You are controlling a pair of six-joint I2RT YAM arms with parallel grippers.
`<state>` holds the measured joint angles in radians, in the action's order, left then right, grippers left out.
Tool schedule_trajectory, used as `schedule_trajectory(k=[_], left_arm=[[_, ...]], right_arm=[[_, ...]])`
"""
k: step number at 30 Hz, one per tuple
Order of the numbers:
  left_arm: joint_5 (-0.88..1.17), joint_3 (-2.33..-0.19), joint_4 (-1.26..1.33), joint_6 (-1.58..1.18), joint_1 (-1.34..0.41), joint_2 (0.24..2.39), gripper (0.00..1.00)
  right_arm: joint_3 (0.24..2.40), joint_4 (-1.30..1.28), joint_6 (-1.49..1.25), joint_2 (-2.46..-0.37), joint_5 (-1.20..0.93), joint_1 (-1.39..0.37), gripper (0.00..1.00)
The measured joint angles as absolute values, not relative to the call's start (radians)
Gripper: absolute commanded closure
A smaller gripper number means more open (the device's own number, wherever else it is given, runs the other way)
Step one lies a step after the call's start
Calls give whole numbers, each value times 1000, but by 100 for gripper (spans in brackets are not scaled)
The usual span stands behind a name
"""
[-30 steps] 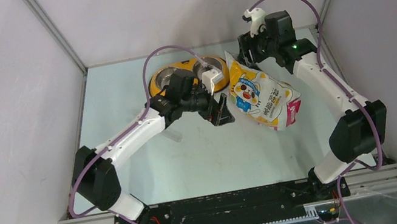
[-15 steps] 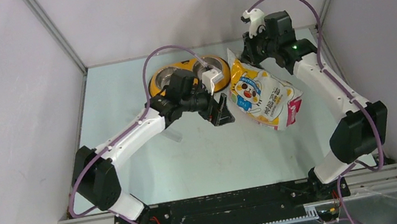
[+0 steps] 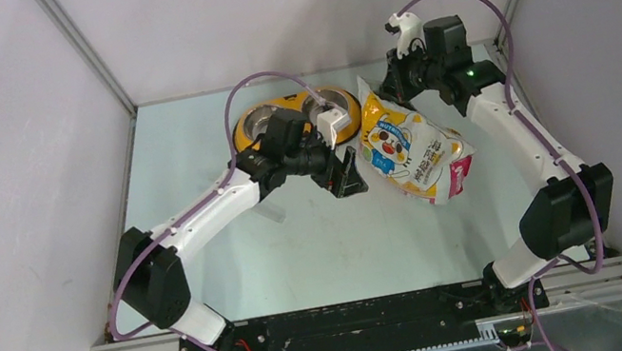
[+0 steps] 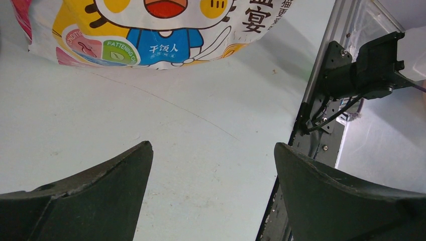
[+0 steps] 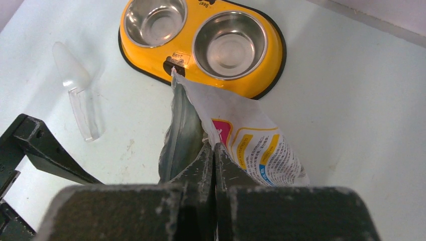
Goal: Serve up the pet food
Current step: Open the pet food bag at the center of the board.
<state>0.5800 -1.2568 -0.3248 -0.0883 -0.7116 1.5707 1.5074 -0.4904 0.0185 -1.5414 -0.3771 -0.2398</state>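
The pet food itself is hidden inside a crinkly yellow-white bag (image 3: 409, 150) with a cartoon cat, which leans on the table right of centre. My right gripper (image 3: 394, 83) is at the bag's top far edge. In the right wrist view its jaws (image 5: 214, 145) are pressed together on one wall of the bag's open mouth (image 5: 251, 140). My left gripper (image 3: 347, 172) hovers open just left of the bag, with nothing between its fingers (image 4: 211, 148). The bag's printed front (image 4: 150, 30) lies ahead of it.
A yellow double bowl (image 3: 353, 115) with two empty steel cups sits left of the bag, its rim (image 5: 187, 45) close to the bag's mouth. A clear plastic scoop (image 5: 75, 85) lies on the table left of the bowl, under my left arm (image 3: 273, 211). Walls enclose the table.
My right gripper has shut on the bag's top edge and shifted slightly right, tugging the bag's top a little. The left arm has stayed still and open.
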Motion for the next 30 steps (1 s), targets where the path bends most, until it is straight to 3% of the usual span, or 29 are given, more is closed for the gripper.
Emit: schedule_trajectory(k=[12, 14, 15, 17, 20, 30], left_arm=[[580, -1257, -325, -88, -712, 1571, 2], [580, -1257, -326, -88, -712, 1571, 2], [580, -1257, -325, -88, -712, 1571, 2], [580, -1257, -325, -88, -712, 1571, 2], [580, -1257, -325, -88, -712, 1571, 2], [580, -1257, -326, -88, -714, 1571, 2]], right_arm=[[1503, -485, -9, -1541, -405, -224, 99], [1503, -485, -9, -1541, -406, -224, 82], [1504, -485, -10, -1541, -408, -224, 62], [1504, -489, -12, -1541, -413, -224, 45], [1509, -502, 3, -1542, -416, -223, 36], [1599, -596, 50, -1576, -403, -212, 33]])
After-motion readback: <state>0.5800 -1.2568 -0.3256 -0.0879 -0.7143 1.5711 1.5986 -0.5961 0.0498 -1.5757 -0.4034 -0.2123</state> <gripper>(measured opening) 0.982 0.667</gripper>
